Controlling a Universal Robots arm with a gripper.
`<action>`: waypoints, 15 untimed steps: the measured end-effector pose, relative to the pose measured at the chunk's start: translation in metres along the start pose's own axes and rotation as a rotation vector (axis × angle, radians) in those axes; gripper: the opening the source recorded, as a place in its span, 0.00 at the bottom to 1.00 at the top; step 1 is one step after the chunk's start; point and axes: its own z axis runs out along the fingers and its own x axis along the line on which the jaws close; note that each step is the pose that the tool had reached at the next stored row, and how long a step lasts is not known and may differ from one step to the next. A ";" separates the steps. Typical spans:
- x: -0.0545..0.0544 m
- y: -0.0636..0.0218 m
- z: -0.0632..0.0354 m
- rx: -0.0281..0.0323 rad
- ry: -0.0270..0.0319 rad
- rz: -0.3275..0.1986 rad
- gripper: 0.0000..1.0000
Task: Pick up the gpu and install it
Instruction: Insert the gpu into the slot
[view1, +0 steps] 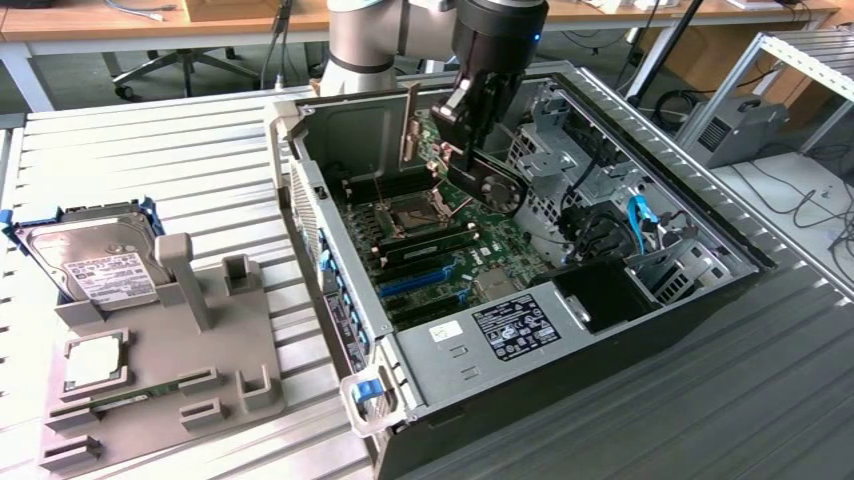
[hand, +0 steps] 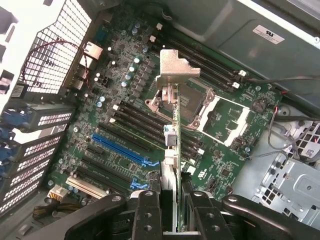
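My gripper (view1: 465, 135) is inside the open computer case (view1: 441, 390), shut on the gpu (view1: 491, 183), a green card with a black cooler. The card hangs above the motherboard (view1: 461, 265), apart from it. From the wrist view the gpu (hand: 172, 125) shows edge-on between my two black fingers (hand: 147, 212), with its silver end bracket (hand: 175, 70) at the far end. Below the card lie the motherboard's (hand: 120, 100) black slots and a blue slot (hand: 122, 147), beside the processor socket (hand: 200, 107).
A grey parts fixture (view1: 187, 360) lies on the table at the exterior view's left, with a hard drive (view1: 91, 262), a processor chip (view1: 94, 362) and a memory stick (view1: 127, 393). Inside the case are the power supply (view1: 514, 325), a drive cage (view1: 561, 150) and cables (view1: 621, 225).
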 end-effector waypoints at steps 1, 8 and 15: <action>0.000 0.0000 0.0000 -0.0001 -0.0001 -0.002 0.26; 0.000 0.0000 0.0000 -0.0003 -0.0006 -0.017 0.26; 0.000 0.0000 0.0000 -0.0006 -0.0011 -0.036 0.26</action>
